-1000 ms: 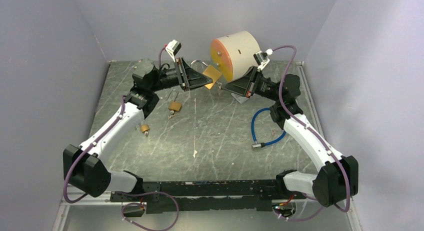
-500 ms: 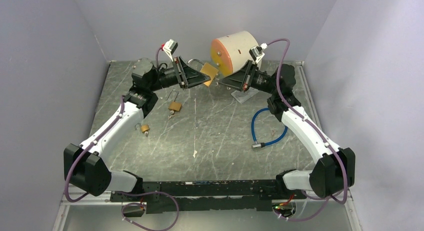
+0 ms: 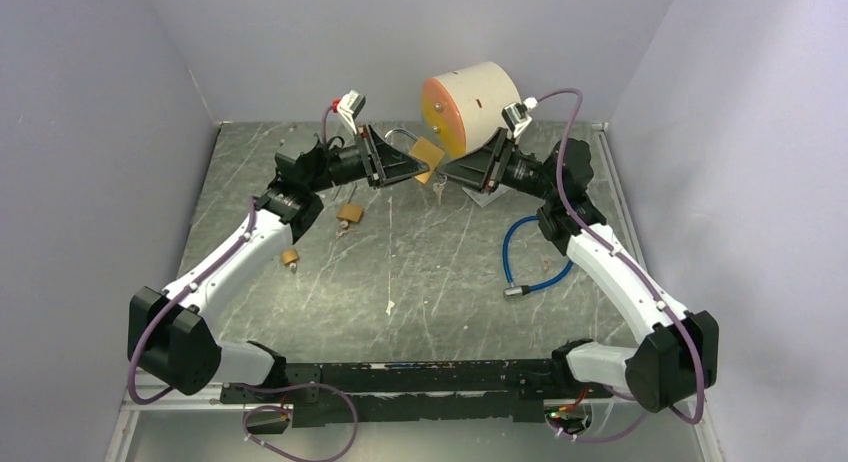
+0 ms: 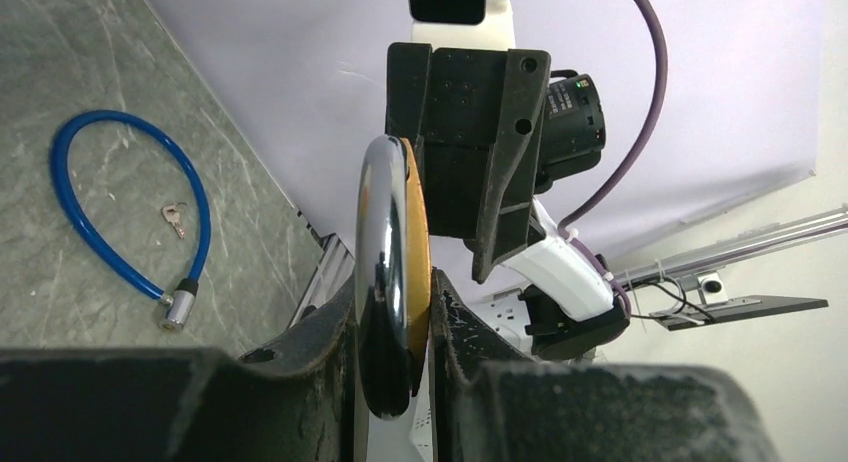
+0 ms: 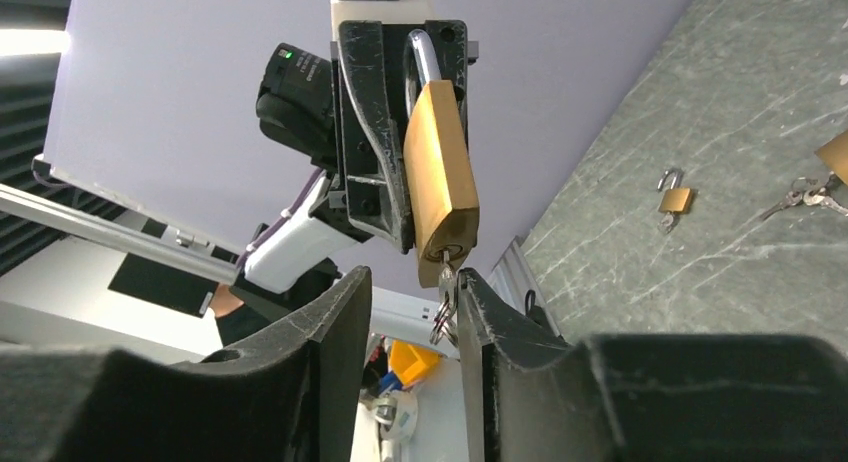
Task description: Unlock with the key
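Observation:
My left gripper [image 3: 418,163] is shut on a brass padlock [image 3: 429,152] with a chrome shackle and holds it in the air over the back of the table. In the left wrist view the padlock [image 4: 418,244] is pinched edge-on between my fingers [image 4: 393,327]. A key [image 5: 446,278] with a key ring sticks in the keyhole at the padlock's [image 5: 440,177] lower end. My right gripper [image 5: 415,292] is open. Its jaws stand on either side of the key, which is close to the right finger [image 5: 478,307]. In the top view the right gripper [image 3: 447,172] meets the padlock.
A cream cylinder with an orange face [image 3: 470,102] stands at the back. A blue cable lock [image 3: 530,254] lies at the right, with small keys [image 4: 174,218] inside its loop. Two small brass padlocks [image 3: 350,212] [image 3: 290,256] lie at the left.
The left arm has barely moved with the padlock. The right gripper has opened at the padlock's lower end, around the key.

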Robot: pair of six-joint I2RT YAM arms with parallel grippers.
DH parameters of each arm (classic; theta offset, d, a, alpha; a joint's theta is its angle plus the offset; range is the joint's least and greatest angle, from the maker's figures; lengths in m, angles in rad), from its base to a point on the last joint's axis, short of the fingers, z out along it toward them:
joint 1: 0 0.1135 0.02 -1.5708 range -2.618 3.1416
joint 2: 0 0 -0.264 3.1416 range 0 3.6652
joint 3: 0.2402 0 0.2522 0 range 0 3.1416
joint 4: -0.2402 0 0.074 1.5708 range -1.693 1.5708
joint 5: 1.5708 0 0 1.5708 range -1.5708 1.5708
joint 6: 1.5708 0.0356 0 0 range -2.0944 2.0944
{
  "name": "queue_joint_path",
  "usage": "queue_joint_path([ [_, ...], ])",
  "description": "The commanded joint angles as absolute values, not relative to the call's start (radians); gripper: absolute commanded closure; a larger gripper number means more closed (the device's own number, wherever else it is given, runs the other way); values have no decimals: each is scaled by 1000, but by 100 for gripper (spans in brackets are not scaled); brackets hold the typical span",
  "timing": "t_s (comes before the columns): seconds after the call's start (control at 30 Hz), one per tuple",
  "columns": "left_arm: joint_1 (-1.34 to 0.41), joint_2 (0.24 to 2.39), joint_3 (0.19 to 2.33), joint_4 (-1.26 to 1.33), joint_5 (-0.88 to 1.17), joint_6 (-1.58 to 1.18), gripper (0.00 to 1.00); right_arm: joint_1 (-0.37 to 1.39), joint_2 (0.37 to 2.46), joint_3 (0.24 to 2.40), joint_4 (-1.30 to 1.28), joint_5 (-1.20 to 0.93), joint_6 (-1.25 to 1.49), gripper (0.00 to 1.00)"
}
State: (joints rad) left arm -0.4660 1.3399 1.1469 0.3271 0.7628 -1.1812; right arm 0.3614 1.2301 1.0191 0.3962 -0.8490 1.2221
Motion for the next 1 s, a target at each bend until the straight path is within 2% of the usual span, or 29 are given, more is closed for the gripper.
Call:
queue_joint_path([
  [0.0, -457, 1276, 1155, 486, 751, -1205, 97, 365, 1178, 1014, 475, -869, 1211, 65],
  [0.1, -455, 1277, 1146, 518, 749, -1222, 97, 365, 1190, 1019, 504, -886, 1241, 82],
  [0.3, -454, 1287, 1133, 646, 786, -1267, 97, 366, 1221, 968, 683, -894, 1423, 100],
  [0.43, -454, 1290, 1116, 788, 843, -1248, 97, 369, 1280, 938, 815, -896, 1703, 100],
  [0.57, -454, 1249, 1118, 835, 895, -1074, 98, 408, 1400, 828, 1262, -848, 2190, 100],
  [0.63, -454, 1233, 1124, 806, 893, -968, 97, 450, 1441, 804, 1385, -808, 2339, 100],
  [0.77, -454, 1239, 1159, 773, 901, -870, 97, 516, 1450, 813, 1344, -800, 2371, 100],
  [0.87, -452, 1233, 1169, 719, 877, -842, 97, 498, 1418, 820, 1211, -830, 2239, 99],
  [0.93, -452, 1218, 1167, 649, 855, -816, 97, 465, 1374, 811, 1085, -843, 2107, 81],
  [0.97, -451, 1208, 1162, 611, 843, -805, 98, 441, 1353, 809, 1019, -853, 2032, 68],
])
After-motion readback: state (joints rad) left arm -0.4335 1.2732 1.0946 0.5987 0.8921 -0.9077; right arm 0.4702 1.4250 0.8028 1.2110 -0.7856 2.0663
